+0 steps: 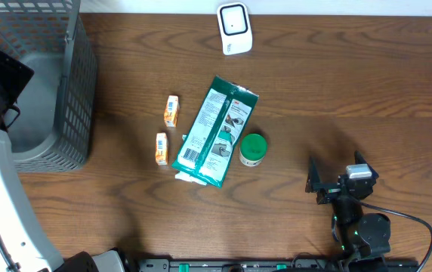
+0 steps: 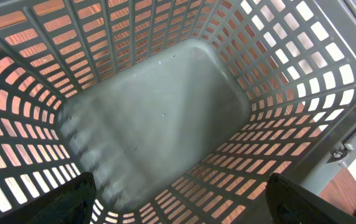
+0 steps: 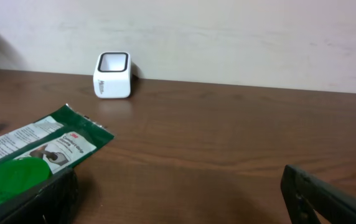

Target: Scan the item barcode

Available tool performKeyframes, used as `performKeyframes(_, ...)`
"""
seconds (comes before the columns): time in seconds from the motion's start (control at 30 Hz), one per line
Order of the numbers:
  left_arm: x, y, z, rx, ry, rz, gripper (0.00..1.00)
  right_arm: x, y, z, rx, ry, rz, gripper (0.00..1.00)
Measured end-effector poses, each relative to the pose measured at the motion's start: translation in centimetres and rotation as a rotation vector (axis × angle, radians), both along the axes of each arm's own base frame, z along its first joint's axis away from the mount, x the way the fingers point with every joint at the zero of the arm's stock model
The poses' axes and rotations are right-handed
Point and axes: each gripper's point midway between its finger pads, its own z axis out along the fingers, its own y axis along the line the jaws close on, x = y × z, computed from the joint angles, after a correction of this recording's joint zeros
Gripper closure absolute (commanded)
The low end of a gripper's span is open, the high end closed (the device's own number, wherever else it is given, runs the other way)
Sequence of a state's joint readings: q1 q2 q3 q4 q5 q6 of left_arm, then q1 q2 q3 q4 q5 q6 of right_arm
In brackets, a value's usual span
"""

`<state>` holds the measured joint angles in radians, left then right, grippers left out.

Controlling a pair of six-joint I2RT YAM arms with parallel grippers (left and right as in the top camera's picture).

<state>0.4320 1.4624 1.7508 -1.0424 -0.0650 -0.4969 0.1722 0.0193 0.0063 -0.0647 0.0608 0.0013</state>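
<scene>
Green packet, its long axis slanting, lies left of my spread right gripper, which sits nearer it than my spread left gripper.

- The camera looks down into a grey plastic basket.
- Its walls are full of small slots in rows, and its floor is smooth and solid.
- Brown wood shows through the slots on the left and at the bottom.
- The left hand has two black fingers, one in each bottom corner, set far apart.
- A bit of brown wooden worktop shows outside the basket's rim at the bottom right.
</scene>
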Motion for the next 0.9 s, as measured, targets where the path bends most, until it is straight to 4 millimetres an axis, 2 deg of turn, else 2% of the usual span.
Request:
performKeyframes(0.23, 0.0, 0.0, 0.0, 0.0, 0.0, 0.0, 0.12, 0.0, 0.2, 0.0, 0.018, 0.003, 0.012, 0.01)
performKeyframes(0.47, 0.0, 0.0, 0.0, 0.0, 0.0, 0.0, 0.12, -0.2, 1.4, 0.0, 0.043, 0.006, 0.082, 0.01)
performKeyframes(0.67, 0.0, 0.0, 0.0, 0.0, 0.0, 0.0, 0.12, -1.2, 1.5, -0.2, 0.073, 0.113, 0.088, 0.01)
performKeyframes(0.77, 0.0, 0.0, 0.0, 0.0, 0.0, 0.0, 0.12, -2.0, 1.2, 2.3, 0.085, 0.125, 0.075, 0.01)
performKeyframes(0.9, 0.0, -0.1, 0.0, -0.003, -0.001, -0.003, 0.12, -3.4, 0.6, 8.2, 0.093, 0.111, 0.052, 0.01)
